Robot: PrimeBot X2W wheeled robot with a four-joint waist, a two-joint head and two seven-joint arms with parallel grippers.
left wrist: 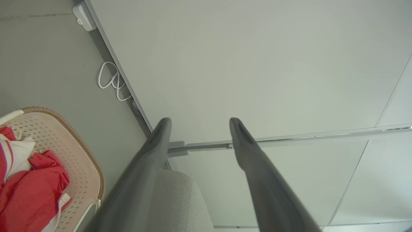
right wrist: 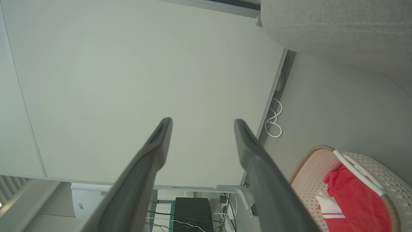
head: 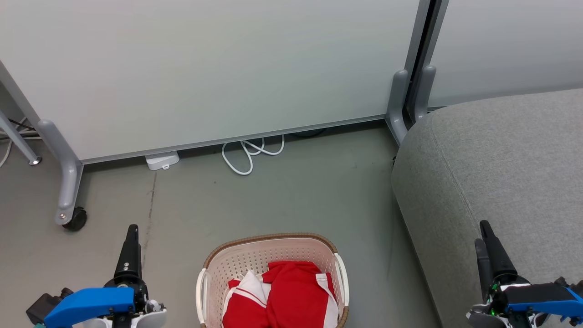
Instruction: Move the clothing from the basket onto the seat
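The cream basket [head: 255, 255] with a brown rim stands on the floor at the bottom centre. Inside it lies the red clothing [head: 291, 296] with white panels and stripes. The basket [left wrist: 80, 161] and clothing [left wrist: 29, 190] also appear at the left wrist view's lower left, and the basket [right wrist: 309, 180] with clothing [right wrist: 357, 199] at the right wrist view's lower right. The grey seat [head: 505, 168] fills the right side. My left gripper [head: 131, 234] is open, left of the basket, holding nothing. My right gripper [head: 483, 234] is open over the seat's front, also holding nothing.
A white partition panel [head: 205, 68] on grey legs with a caster [head: 75, 218] stands behind the basket. A coiled white cable [head: 250, 152] and a small white box [head: 161, 160] lie at its foot. Bare grey floor [head: 282, 200] separates basket and panel.
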